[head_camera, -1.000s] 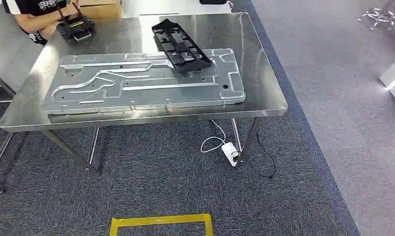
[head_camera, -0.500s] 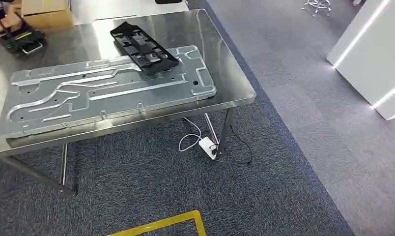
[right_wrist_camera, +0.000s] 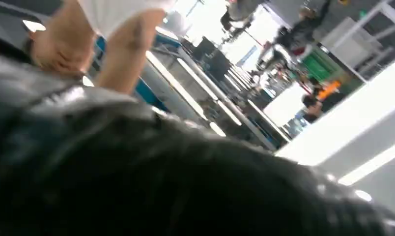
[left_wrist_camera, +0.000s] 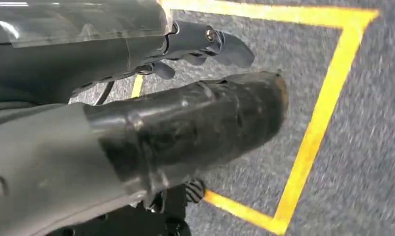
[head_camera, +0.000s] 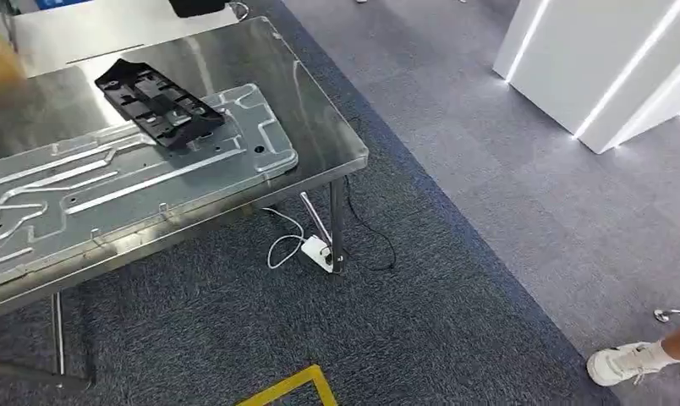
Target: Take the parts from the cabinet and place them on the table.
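A black plastic part [head_camera: 159,103] lies on a large silver metal panel [head_camera: 108,182], which covers most of the steel table [head_camera: 320,127] at the left of the head view. A white cabinet [head_camera: 607,59] with lit strips stands at the far right. My left hand [left_wrist_camera: 185,123] hangs over the carpet with its thumb and fingers apart and nothing in it. My right hand [right_wrist_camera: 161,182] is a dark blurred mass close to the right wrist camera, and how its fingers stand is hidden.
A white power strip [head_camera: 317,252] with cables lies by the table's leg. Yellow tape [head_camera: 290,389] marks a square on the carpet below me. A person's shoe [head_camera: 624,364] stands at the lower right. A person's arm [right_wrist_camera: 122,49] is beyond my right hand.
The camera has turned to the right: the table has slid to the picture's left, and a person's shoe has come into view. The parts on the table lie as before.
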You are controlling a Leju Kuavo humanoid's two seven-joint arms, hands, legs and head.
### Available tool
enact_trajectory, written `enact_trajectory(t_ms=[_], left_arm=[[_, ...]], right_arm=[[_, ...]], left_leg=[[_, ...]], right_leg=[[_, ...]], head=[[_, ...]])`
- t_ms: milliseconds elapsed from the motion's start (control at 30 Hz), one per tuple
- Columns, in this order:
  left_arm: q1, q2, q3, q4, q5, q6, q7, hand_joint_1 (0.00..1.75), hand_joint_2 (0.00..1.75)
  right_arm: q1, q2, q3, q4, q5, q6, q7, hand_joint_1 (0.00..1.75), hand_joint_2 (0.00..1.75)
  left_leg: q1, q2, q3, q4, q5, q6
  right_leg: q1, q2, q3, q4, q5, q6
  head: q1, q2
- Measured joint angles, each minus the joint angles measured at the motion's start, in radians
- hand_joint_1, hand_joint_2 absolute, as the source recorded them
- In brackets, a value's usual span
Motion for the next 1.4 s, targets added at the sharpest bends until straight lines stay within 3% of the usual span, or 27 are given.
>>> enact_trajectory(t_ms=[67,100,133,233,267,333,400,467,500,567,600,633,667,767,800,833,867,933,967,1033,1100,1133,1267,1300,1333,1367,1400], left_arm=[[-0.001,0.0,0.0,0.0,0.0,-0.001,-0.002,0.0,0.0],[0.001,0.005,0.0,0.0,0.0,-0.001,-0.002,0.0,0.0],[0.001,0.006,0.0,0.0,0.0,-0.001,-0.003,0.0,0.0],[-0.008,0.006,-0.002,0.0,-0.001,-0.003,-0.004,0.0,0.0],[-0.008,-0.001,-0.002,0.0,-0.001,-0.003,-0.004,0.0,0.0],[-0.006,0.004,-0.002,-0.001,-0.001,-0.003,-0.005,0.0,0.0],[-0.005,0.004,-0.002,-0.001,-0.001,-0.003,-0.005,0.0,0.0],[-0.004,0.004,-0.002,-0.001,-0.001,-0.003,-0.005,0.0,0.0],[-0.004,0.003,-0.002,-0.001,-0.001,-0.005,-0.004,0.0,0.0],[-0.005,0.003,-0.002,-0.001,-0.003,-0.004,-0.001,0.0,0.0],[-0.006,0.003,-0.002,-0.001,-0.004,0.0,0.003,0.0,0.0],[-0.009,0.003,-0.002,-0.001,-0.004,0.005,0.005,0.0,0.0],[-0.009,0.003,-0.002,-0.001,-0.005,0.006,0.007,0.0,0.0],[-0.016,-0.001,-0.004,-0.001,-0.006,0.011,0.009,0.0,0.0],[-0.017,-0.001,-0.005,-0.001,-0.006,0.012,0.009,0.0,0.0],[-0.016,-0.001,-0.006,-0.001,-0.007,0.013,0.011,0.0,0.0],[-0.015,-0.002,-0.007,-0.001,-0.007,0.016,0.011,0.0,0.0],[-0.008,-0.003,-0.007,-0.001,-0.01,0.018,0.013,0.0,0.0],[-0.006,-0.003,-0.007,-0.001,-0.01,0.021,0.013,0.0,0.0],[-0.006,-0.003,-0.007,-0.001,-0.01,0.025,0.013,0.0,0.0],[-0.006,-0.003,-0.007,-0.001,-0.009,0.027,0.013,0.0,0.0],[-0.001,-0.003,-0.007,-0.001,-0.007,0.03,0.014,0.0,0.0],[-0.006,-0.005,-0.008,-0.001,-0.007,0.043,0.022,0.0,0.0],[-0.007,-0.011,-0.008,-0.001,-0.007,0.047,0.022,0.0,0.0],[-0.005,-0.011,-0.008,-0.001,-0.007,0.052,0.018,0.0,0.0],[-0.001,-0.011,-0.008,-0.001,-0.007,0.057,0.012,0.0,0.0],[0.003,-0.011,-0.008,-0.001,-0.007,0.06,0.005,0.0,0.0]], right_arm=[[0.011,0.001,0.0,-0.001,-0.014,-0.016,0.028,0.0,0.0],[0.02,0.002,0.0,0.0,-0.016,-0.02,0.036,0.0,0.0],[0.026,0.005,0.0,0.0,-0.017,-0.022,0.041,0.0,0.0],[0.036,0.002,-0.002,0.0,-0.019,-0.024,0.042,0.0,0.0],[0.04,0.0,-0.002,0.0,-0.019,-0.024,0.042,0.0,0.0],[0.032,-0.006,-0.001,0.0,-0.019,-0.025,0.042,0.0,0.0],[0.041,-0.006,0.0,0.0,-0.019,-0.025,0.041,0.0,0.0],[0.05,-0.007,0.0,0.0,-0.019,-0.025,0.041,0.0,0.0],[0.05,-0.007,0.0,0.002,-0.019,-0.029,0.046,0.0,0.0],[0.055,0.01,0.0,0.009,-0.018,-0.042,0.068,0.0,0.0],[0.063,0.031,-0.001,0.023,-0.014,-0.054,0.082,0.0,0.0],[0.069,0.049,-0.001,0.034,-0.011,-0.062,0.091,0.0,0.0],[0.085,0.061,-0.002,0.042,-0.009,-0.069,0.097,0.0,0.0],[0.09,0.099,-0.003,0.074,-0.002,-0.084,0.108,0.0,0.0],[0.091,0.103,-0.003,0.08,0.002,-0.085,0.11,0.0,0.0],[0.088,0.107,-0.003,0.084,0.007,-0.085,0.109,0.0,0.0],[0.089,0.114,-0.003,0.089,0.009,-0.086,0.109,0.0,0.0],[0.098,0.127,-0.003,0.093,0.011,-0.084,0.104,0.0,0.0],[0.101,0.129,-0.003,0.094,0.012,-0.082,0.101,0.0,0.0],[0.102,0.129,-0.003,0.094,0.015,-0.075,0.095,0.0,0.0],[0.102,0.129,-0.004,0.094,0.022,-0.074,0.094,0.0,0.0],[0.105,0.128,-0.004,0.095,0.026,-0.074,0.093,0.0,0.0],[0.111,0.09,-0.009,0.085,0.028,-0.058,0.074,0.0,0.0],[0.113,0.058,-0.01,0.072,0.026,-0.05,0.065,0.0,0.0],[0.104,0.015,-0.01,0.051,0.019,-0.037,0.053,0.0,0.0],[0.091,-0.012,-0.009,0.03,0.01,-0.023,0.037,0.0,0.0],[0.084,-0.063,-0.009,-0.007,-0.003,-0.006,0.019,0.0,0.0]], left_leg=[[-0.001,-0.032,0.073,-0.177,0.105,0.013],[0.002,-0.103,0.093,-0.233,0.116,0.025],[0.006,-0.115,0.099,-0.254,0.116,0.025],[-0.004,-0.079,0.111,-0.262,0.115,0.027],[0.005,-0.058,0.121,-0.287,0.126,0.031],[0.004,-0.026,0.131,-0.304,0.134,0.041],[0.002,0.006,0.13,-0.302,0.131,0.043],[0.001,0.037,0.13,-0.298,0.125,0.041],[0.001,0.049,0.13,-0.294,0.121,0.038],[0.002,0.075,0.136,-0.287,0.109,0.029],[-0.002,0.091,0.141,-0.28,0.101,0.02],[-0.007,0.104,0.135,-0.278,0.093,0.012],[-0.007,0.116,0.139,-0.281,0.089,0.007],[-0.008,0.141,0.156,-0.28,0.084,-0.006],[0.0,0.12,0.151,-0.269,0.071,-0.013],[0.003,0.057,0.139,-0.235,0.047,-0.015],[0.004,0.026,0.106,-0.164,0.006,-0.014],[0.004,0.007,0.022,-0.004,-0.06,-0.011],[0.004,0.005,-0.007,0.042,-0.064,-0.009],[0.0,0.001,0.003,-0.015,0.005,0.004],[-0.003,-0.03,0.064,-0.175,0.107,0.022],[0.0,-0.091,0.088,-0.23,0.12,0.035],[-0.008,-0.06,0.11,-0.262,0.117,0.031],[0.002,-0.044,0.12,-0.289,0.127,0.037],[-0.001,-0.031,0.13,-0.298,0.129,0.039],[-0.003,-0.021,0.134,-0.301,0.128,0.046],[-0.004,-0.012,0.135,-0.3,0.126,0.049]], right_leg=[[0.003,0.032,0.004,0.001,0.0,0.0],[-0.002,0.043,0.001,0.002,0.0,0.002],[0.001,0.062,-0.006,0.005,0.003,0.008],[-0.015,0.105,-0.016,-0.009,0.017,0.035],[-0.013,0.108,-0.014,-0.013,0.02,0.04],[-0.004,-0.019,-0.047,0.056,-0.028,0.043],[-0.01,-0.055,-0.12,0.209,-0.099,0.054],[-0.019,-0.063,-0.153,0.278,-0.106,0.063],[-0.022,-0.067,-0.13,0.239,-0.077,0.067],[-0.024,-0.087,-0.035,0.075,-0.001,0.07],[-0.021,-0.129,0.001,-0.005,0.004,0.069],[-0.011,-0.132,0.004,0.001,0.004,0.058],[-0.01,-0.11,0.002,0.004,0.002,0.044],[-0.006,-0.082,-0.004,0.006,0.001,0.029],[-0.016,-0.074,0.0,0.001,0.003,0.019],[-0.014,-0.064,0.0,0.0,0.002,0.016],[-0.011,-0.058,-0.001,0.0,0.002,0.011],[-0.004,-0.036,-0.003,0.001,0.001,0.005],[0.0,-0.022,-0.003,0.001,0.0,0.003],[0.006,0.004,0.002,0.002,-0.002,0.001],[0.01,0.029,0.009,0.002,-0.004,0.0],[0.007,0.04,0.007,0.002,-0.005,0.001],[-0.006,0.094,-0.005,-0.007,0.007,0.03],[-0.008,0.072,-0.005,0.001,0.0,0.033],[0.001,-0.001,-0.013,0.024,-0.015,0.038],[0.0,-0.037,-0.041,0.079,-0.051,0.043],[-0.002,-0.051,-0.077,0.152,-0.088,0.049]], head=[[0.0,0.0],[0.001,0.0],[0.0,0.0],[0.0,0.0],[0.0,0.0],[0.001,0.0],[0.002,0.0],[0.002,0.0],[0.002,0.0],[0.002,0.0],[0.002,0.0],[0.001,0.0],[0.001,0.0],[-0.008,0.0],[-0.008,0.0],[-0.009,0.0],[-0.01,0.0],[-0.01,0.0],[-0.01,0.0],[-0.01,0.0],[-0.01,0.0],[-0.009,0.0],[-0.01,0.0],[-0.01,0.0],[-0.008,0.0],[-0.009,0.0],[-0.008,0.0]])
